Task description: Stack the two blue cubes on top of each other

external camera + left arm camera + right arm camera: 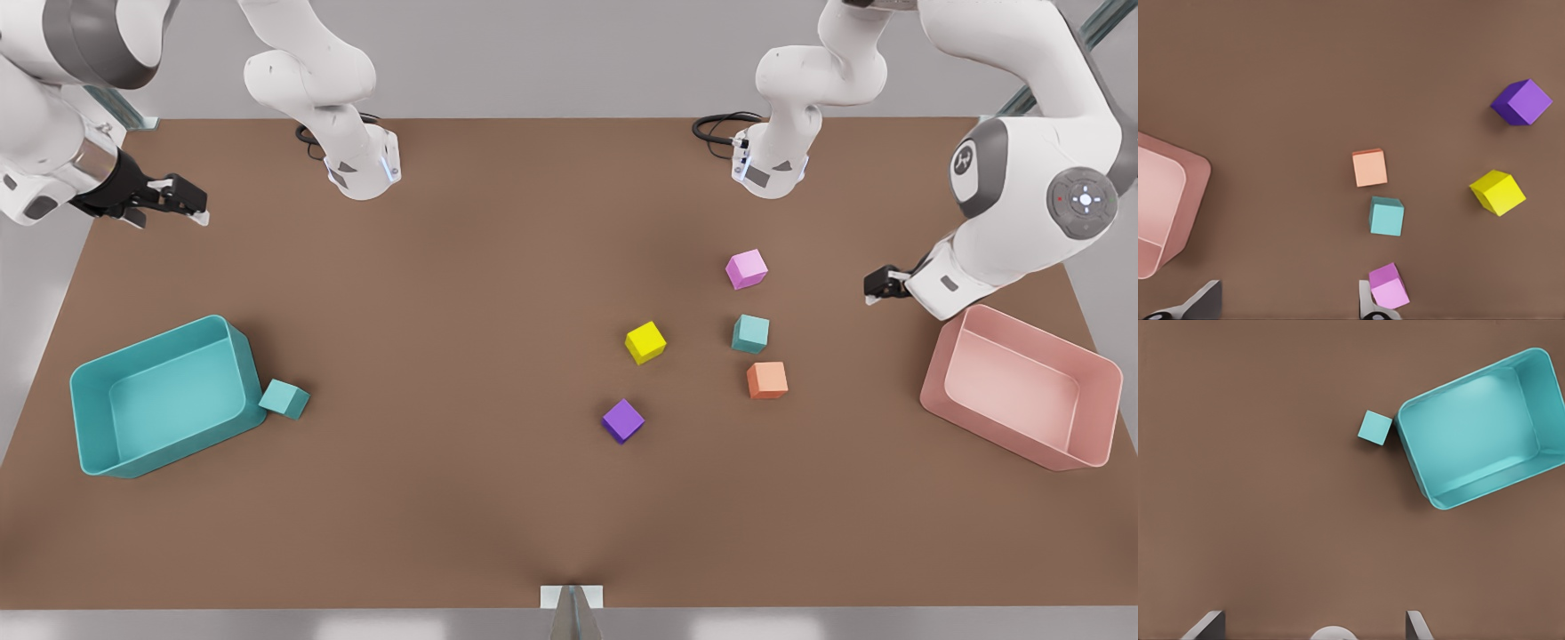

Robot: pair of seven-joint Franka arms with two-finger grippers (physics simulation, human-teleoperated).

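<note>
One blue cube sits among other coloured cubes right of the table's middle, and it also appears in the left wrist view. The second blue cube rests against the corner of the teal bin at the front view's left, as the right wrist view confirms. My left gripper hovers open at the front view's right, beside the cube cluster, its fingers wide apart. My right gripper hangs open at the far left, well behind the teal bin.
A pink cube, yellow cube, orange cube and purple cube surround the right-hand blue cube. A pink bin stands at the right edge. The two arm bases stand at the table's back.
</note>
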